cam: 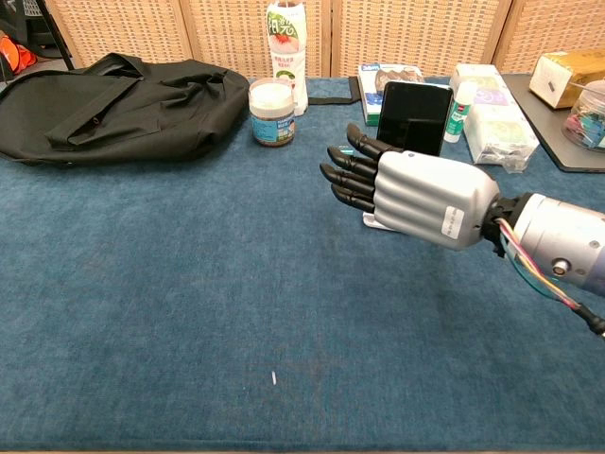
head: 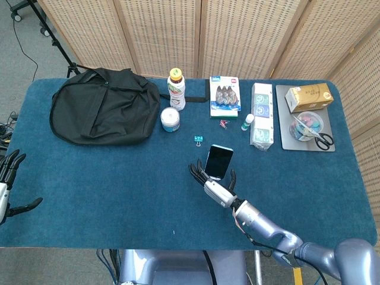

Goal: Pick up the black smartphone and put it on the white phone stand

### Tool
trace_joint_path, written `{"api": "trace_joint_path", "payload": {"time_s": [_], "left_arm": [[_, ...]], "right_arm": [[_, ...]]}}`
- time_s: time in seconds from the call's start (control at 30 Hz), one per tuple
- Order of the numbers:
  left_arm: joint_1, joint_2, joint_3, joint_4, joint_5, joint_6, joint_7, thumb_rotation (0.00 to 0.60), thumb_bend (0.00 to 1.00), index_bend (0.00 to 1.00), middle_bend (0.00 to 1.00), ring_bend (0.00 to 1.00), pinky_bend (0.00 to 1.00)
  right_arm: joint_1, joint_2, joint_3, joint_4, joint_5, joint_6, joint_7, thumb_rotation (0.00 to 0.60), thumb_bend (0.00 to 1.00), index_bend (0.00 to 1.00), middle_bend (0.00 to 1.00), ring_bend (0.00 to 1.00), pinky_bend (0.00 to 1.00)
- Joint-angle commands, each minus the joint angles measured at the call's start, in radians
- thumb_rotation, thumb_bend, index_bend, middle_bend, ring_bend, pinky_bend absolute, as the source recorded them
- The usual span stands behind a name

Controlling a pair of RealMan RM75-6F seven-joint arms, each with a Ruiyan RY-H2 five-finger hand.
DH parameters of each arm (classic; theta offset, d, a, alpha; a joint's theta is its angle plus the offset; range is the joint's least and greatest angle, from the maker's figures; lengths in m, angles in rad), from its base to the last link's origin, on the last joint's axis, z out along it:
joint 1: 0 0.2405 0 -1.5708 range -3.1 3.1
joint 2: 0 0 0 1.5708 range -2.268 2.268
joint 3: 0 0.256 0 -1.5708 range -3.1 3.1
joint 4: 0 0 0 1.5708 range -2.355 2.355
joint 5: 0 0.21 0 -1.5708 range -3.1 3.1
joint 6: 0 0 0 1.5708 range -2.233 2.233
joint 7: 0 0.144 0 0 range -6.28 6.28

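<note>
Just below the middle of the head view, we see the phone standing upright and leaning back, which we judge means it rests on the stand; only a sliver of white base shows in the chest view, beneath the hand. In the chest view the phone sits at upper centre-right, its dark screen facing us, propped without any fingers on it.

Our right hand is just in front of the phone, released, fingers stretched out and apart, holding nothing. We judge the placing is done and the hand spread to let the phone settle alone.

Our left hand hangs at the far left edge of the head view, off the table, fingers spread and empty, well apart from the work.

Further up the table lie a small clip, a jar, a bottle and a black bag at upper left.
</note>
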Motion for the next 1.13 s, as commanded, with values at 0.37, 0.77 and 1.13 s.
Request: {"api": "trace_joint_path", "payload": {"time_s": [0.37,0.77,1.13], "left_arm": [[0.007,0.002,0.002,-0.006,0.009,0.016,0.002,0.6,0.0,0.0,0.0,0.0,0.0],[0.029,0.009,-0.001,-0.061,0.023,0.069,0.079,0.6,0.0,0.0,0.0,0.0,0.0],[0.046,0.011,-0.007,-0.092,-0.006,0.072,0.143,0.6,0.0,0.0,0.0,0.0,0.0]], "right_arm": [[-0.004,0.28,-0.055,-0.115,-0.183,0.277,0.481,0.6,0.0,0.0,0.0,0.0,0.1],[-0.218,0.486,0.041,-0.159,0.207,0.381,1.196,0.6,0.0,0.0,0.0,0.0,0.02],[-0.382,0.469,-0.037,-0.157,0.252,0.414,1.45,0.6,0.0,0.0,0.0,0.0,0.01]]}}
